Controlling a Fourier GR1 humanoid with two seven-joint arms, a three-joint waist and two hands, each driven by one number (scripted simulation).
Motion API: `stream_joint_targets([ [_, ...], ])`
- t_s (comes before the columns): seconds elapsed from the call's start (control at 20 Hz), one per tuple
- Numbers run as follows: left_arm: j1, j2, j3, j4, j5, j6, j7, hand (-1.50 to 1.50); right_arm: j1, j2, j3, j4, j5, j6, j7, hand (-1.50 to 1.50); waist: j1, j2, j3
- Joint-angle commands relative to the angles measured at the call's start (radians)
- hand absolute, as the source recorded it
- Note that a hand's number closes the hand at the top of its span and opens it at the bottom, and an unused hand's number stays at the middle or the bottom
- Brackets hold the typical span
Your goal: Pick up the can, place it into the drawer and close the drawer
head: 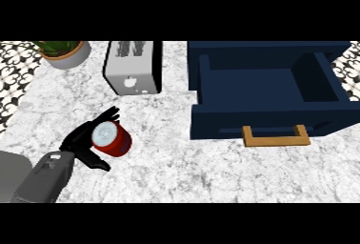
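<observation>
So far: left hand (83, 139) fingers open round red can (111, 138), lower left | drawer (271, 116) open, upper right, no can inside | gripping, placing, closing left.

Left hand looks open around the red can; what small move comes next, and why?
Probably close the fingers on it, to lift it and carry it right toward the open dark blue drawer. The black left hand is open round the red can with the silver top, low over the white marble counter.

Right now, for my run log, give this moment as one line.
left robot hand: open at red can | drawer: open, no can inside | right robot hand: out of view
</observation>
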Motion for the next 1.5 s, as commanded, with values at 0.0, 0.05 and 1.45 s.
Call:
stream_joint_targets([
  [0.0, 0.023, -0.038, -0.005, 0.027, -0.006, -0.059, -0.106, -1.50, -0.006, -0.019, -0.035, 0.013, -0.042, 0.007, 0.002, -1.50, 0.003, -0.002, 0.000],
  [0.05, -0.015, 0.006, 0.022, 0.039, 0.025, -0.103, -0.053, -1.50, -0.003, 0.002, -0.033, 0.081, -0.003, 0.055, -0.058, -1.50, 0.006, -0.003, 0.001],
  [1.45, -0.023, -0.283, 0.239, -0.249, 0.294, 0.474, 0.045, 1.50, 0.038, 0.035, -0.040, -0.076, -0.088, -0.017, 0.078, -1.50, 0.041, -0.018, 0.004],
])
